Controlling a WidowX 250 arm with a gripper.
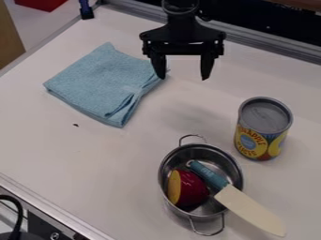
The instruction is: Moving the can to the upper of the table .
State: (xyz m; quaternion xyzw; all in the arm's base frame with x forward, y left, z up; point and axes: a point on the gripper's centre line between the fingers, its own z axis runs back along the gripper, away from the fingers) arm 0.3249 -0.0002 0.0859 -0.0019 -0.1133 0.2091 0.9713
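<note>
While our gripper (184, 77) hung, fingers parted, near the upper edge of the table (81, 159), we judged reaching came first, needing alignment above the can (262, 131), upright beside the pot (164, 187).

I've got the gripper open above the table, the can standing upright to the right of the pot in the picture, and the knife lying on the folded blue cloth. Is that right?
Not quite: the knife lies in the metal pot, its blade sticking out over the rim, as the camera view shows. The rest is right.
</note>
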